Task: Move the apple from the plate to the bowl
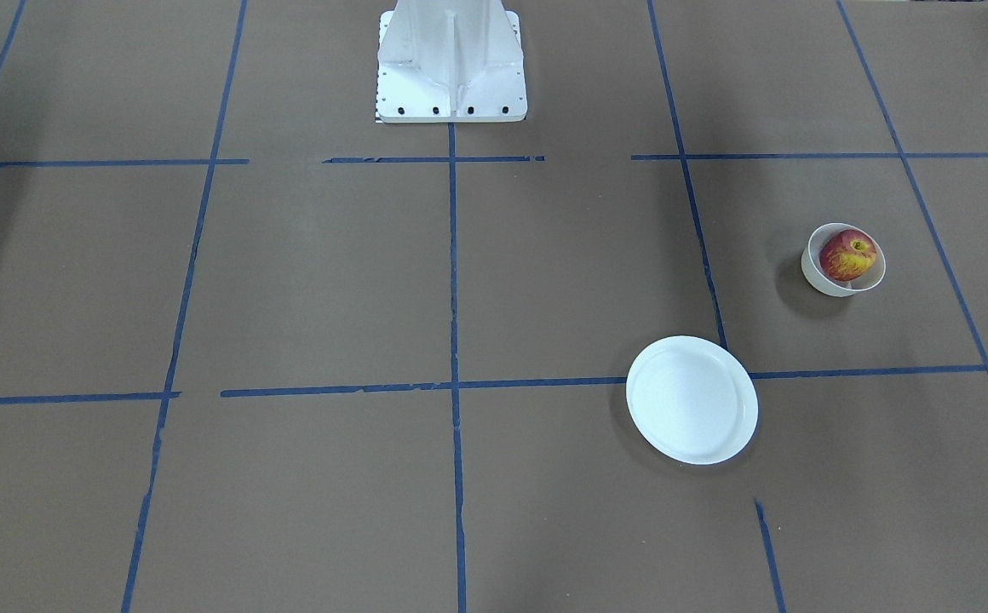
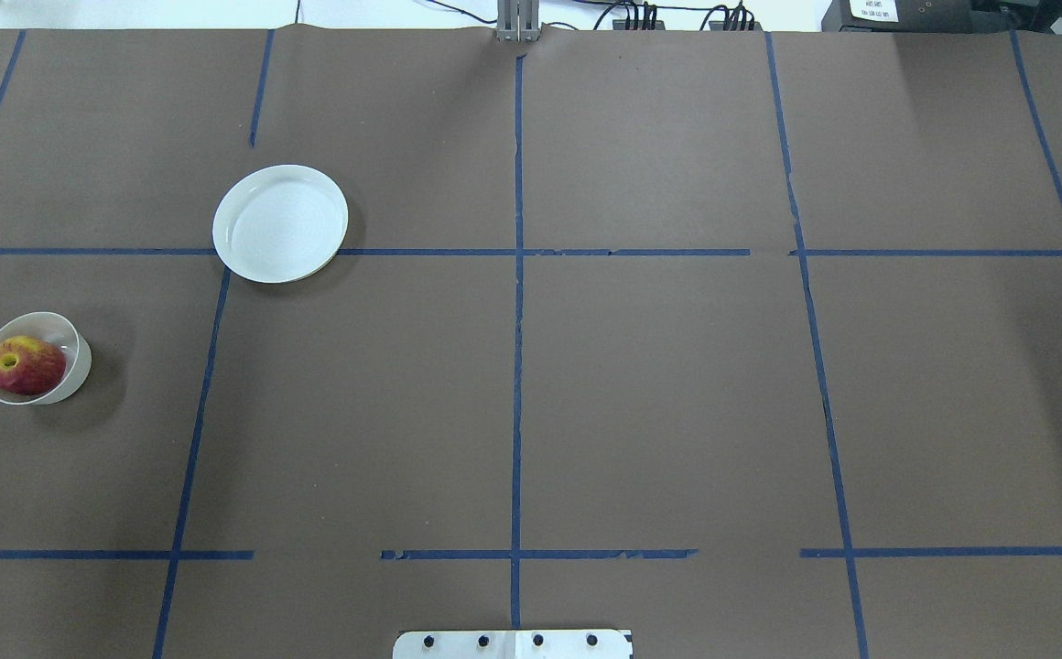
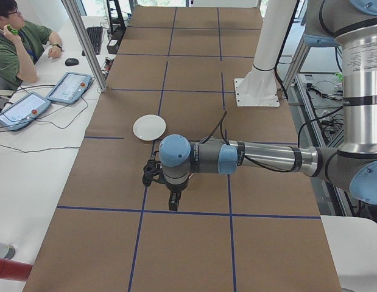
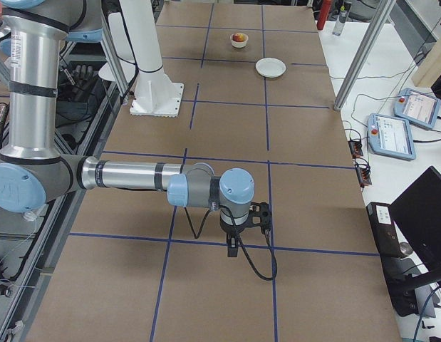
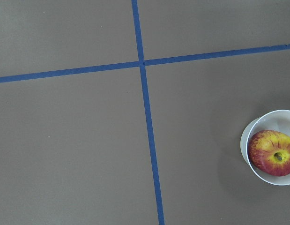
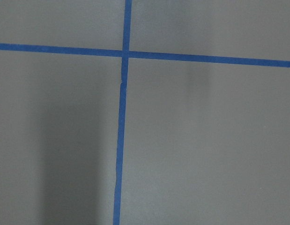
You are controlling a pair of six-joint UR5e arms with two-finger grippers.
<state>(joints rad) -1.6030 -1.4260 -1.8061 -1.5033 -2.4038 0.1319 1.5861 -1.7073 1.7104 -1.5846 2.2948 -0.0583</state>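
Observation:
The red and yellow apple sits inside the small white bowl, stem hollow up. It also shows in the overhead view and the left wrist view. The white plate lies bare on the table, apart from the bowl. My left gripper hangs high over the table in the exterior left view only, and I cannot tell if it is open or shut. My right gripper shows only in the exterior right view, and I cannot tell its state either.
The brown table carries a grid of blue tape lines. The robot's white base stands at the table's edge. An operator sits at a side desk with tablets.

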